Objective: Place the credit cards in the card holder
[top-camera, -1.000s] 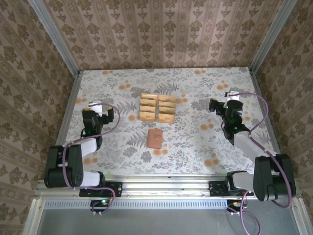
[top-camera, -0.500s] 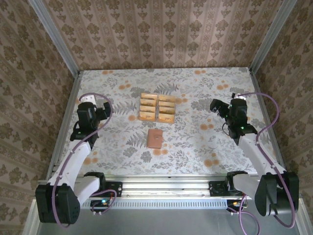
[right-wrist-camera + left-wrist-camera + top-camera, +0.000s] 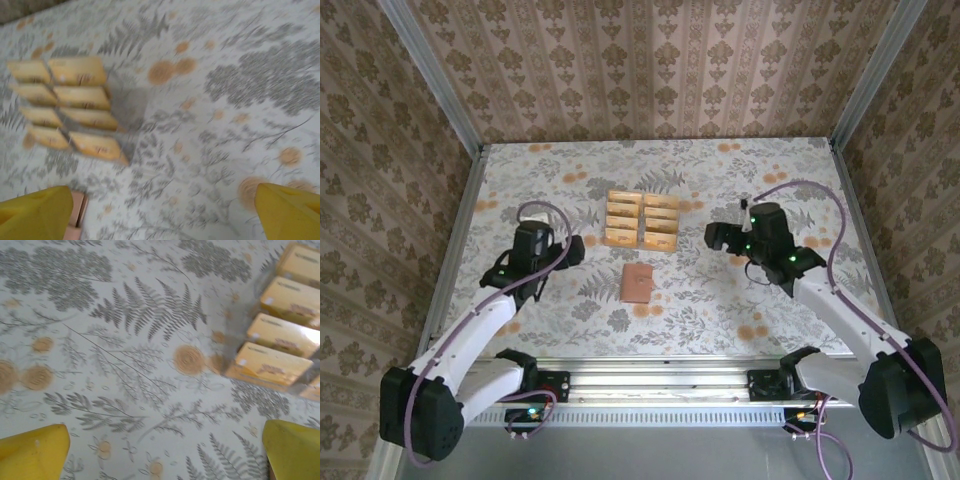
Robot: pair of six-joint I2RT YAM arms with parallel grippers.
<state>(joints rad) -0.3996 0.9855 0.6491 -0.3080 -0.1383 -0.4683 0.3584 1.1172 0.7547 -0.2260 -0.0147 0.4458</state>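
Note:
Several tan credit cards (image 3: 641, 219) sit in two columns in a clear rack at the table's middle back; they also appear as tan cards (image 3: 282, 332) at the right of the left wrist view and as tan cards (image 3: 75, 107) at the left of the right wrist view. The reddish-brown card holder (image 3: 637, 283) lies closed just in front of them, its corner (image 3: 77, 210) peeking beside my right finger. My left gripper (image 3: 570, 248) hovers left of the cards, open and empty. My right gripper (image 3: 717, 236) hovers right of the cards, open and empty.
The floral tablecloth (image 3: 720, 300) covers the table. Patterned walls close in the back and both sides. Metal posts (image 3: 430, 80) stand at the back corners. A rail (image 3: 660, 375) runs along the near edge.
Both arms have swung inward from the table's sides toward the cards and card holder. The cards and holder have not moved.

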